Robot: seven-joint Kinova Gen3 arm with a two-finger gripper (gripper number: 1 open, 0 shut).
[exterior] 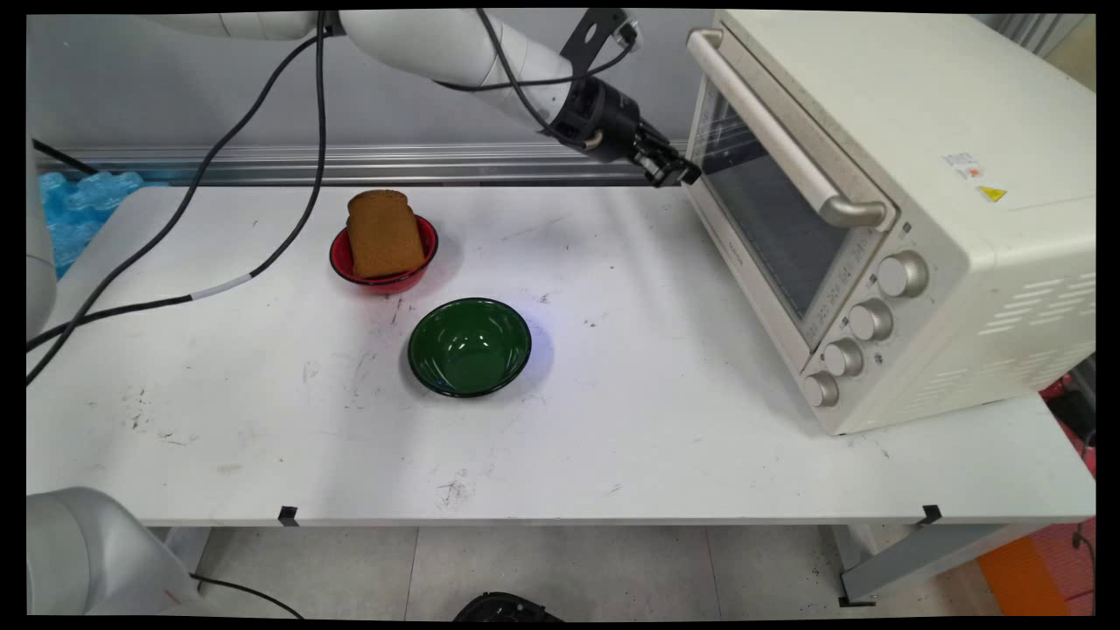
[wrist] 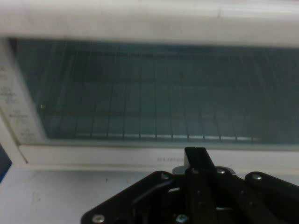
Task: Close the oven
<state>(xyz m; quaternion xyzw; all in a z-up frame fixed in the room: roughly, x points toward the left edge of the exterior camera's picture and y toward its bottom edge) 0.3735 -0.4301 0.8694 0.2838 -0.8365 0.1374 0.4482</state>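
Two bowls, a red bowl (exterior: 383, 255) propping a slice of bread (exterior: 383, 233) and an empty green bowl (exterior: 469, 346), lie well to the left of the pincer (exterior: 672, 168), which, fingers pressed together, noses low at the toaster oven (exterior: 884, 219) door, its handle (exterior: 779, 140) above.

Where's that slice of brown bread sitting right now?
In the main view the bread slice stands in the red bowl at the table's far left-centre, just behind the empty green bowl.
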